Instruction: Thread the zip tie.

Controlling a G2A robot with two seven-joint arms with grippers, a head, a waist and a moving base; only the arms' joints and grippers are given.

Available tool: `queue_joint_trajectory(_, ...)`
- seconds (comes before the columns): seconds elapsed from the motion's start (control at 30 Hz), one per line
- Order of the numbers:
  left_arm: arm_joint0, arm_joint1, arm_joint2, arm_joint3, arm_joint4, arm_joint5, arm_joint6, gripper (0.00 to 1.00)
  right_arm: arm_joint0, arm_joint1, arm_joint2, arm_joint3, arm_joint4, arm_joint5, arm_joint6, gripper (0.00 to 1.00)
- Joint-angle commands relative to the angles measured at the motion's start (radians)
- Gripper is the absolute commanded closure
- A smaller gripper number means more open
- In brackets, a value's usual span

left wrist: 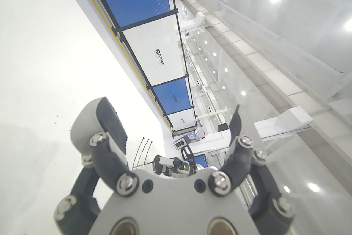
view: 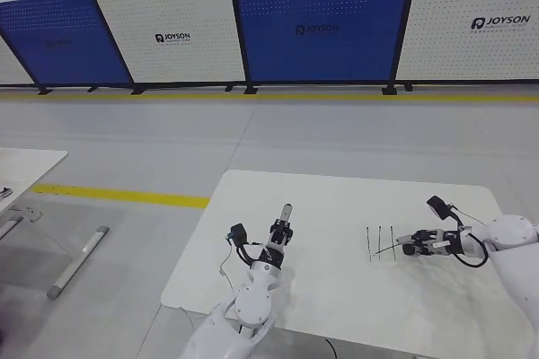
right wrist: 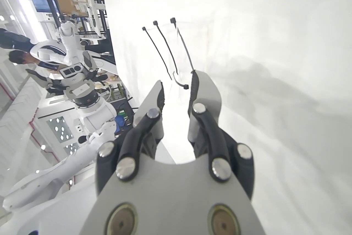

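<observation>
Nearest the lens, the right tool (right wrist: 177, 78) is closing, its fingers partly open low over the white tabletop (right wrist: 275, 27). Three thin black plastic zip ties (right wrist: 166, 45) stand upright side by side just ahead of its tips, with their square heads at the upper ends. They look light, springy and slick, and likely to skid when lying flat, so pinching one near its head seems safest. Well apart from them, the left tool (left wrist: 173, 115) is released and empty.

We see black plastic zip ties (right wrist: 155, 22) on a smooth, matt white table (view: 341, 202); the right gripper (right wrist: 177, 84) has ribbed pads (right wrist: 194, 87) and shiny metal screws (right wrist: 198, 108).
</observation>
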Motion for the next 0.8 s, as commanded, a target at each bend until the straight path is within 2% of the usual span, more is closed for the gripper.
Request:
queue_joint_trajectory(0.0,0.0,0.0,0.0,0.0,0.0,0.0,0.0,0.0,0.002,-0.002,-0.001,0.006,-0.004,0.005,-0.005,0.84)
queue_joint_trajectory(0.2,0.0,0.0,0.0,0.0,0.0,0.0,0.0,0.0,0.007,-0.008,-0.001,0.02,-0.008,0.008,-0.004,0.9)
queue_joint_trajectory(0.27,0.0,0.0,0.0,0.0,0.0,0.0,0.0,0.0,0.008,-0.009,0.0,0.023,-0.009,0.007,-0.003,1.0)
queue_joint_trajectory(0.57,0.0,0.0,0.0,0.0,0.0,0.0,0.0,0.0,0.013,-0.011,0.004,0.032,-0.014,-0.013,0.007,1.0)
queue_joint_trajectory(0.77,0.0,0.0,0.0,0.0,0.0,0.0,0.0,0.0,0.006,0.004,0.032,0.011,0.017,-0.026,0.046,1.0)
